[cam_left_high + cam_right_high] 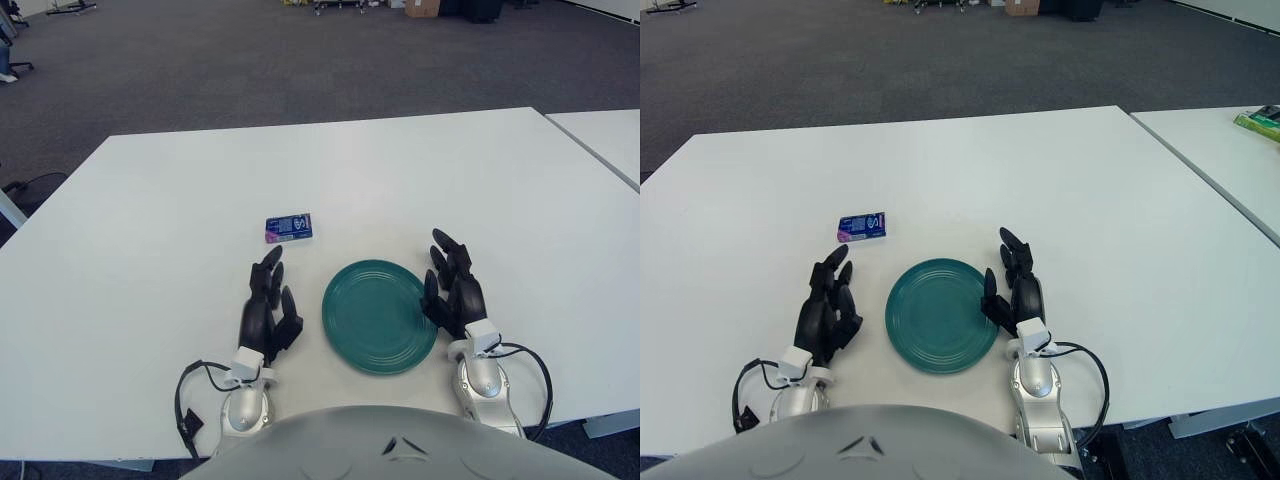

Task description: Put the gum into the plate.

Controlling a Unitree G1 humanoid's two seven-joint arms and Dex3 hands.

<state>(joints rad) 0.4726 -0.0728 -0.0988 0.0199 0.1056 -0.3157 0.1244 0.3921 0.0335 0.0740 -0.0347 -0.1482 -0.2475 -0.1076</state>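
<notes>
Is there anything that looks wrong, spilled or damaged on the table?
Nothing stands out. The gum lies flat and intact beyond the left hand; the green plate sits whole between that and the right hand. Both hands rest open.

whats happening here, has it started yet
Not really. The gum lies flat on the white table, untouched, beyond and to the left of the green plate, which holds nothing. The left hand rests on the table just left of the plate, fingers open, pointing toward the gum but short of it. The right hand sits open at the plate's right edge. Neither hand holds anything, so the gum has yet to be picked up.
</notes>
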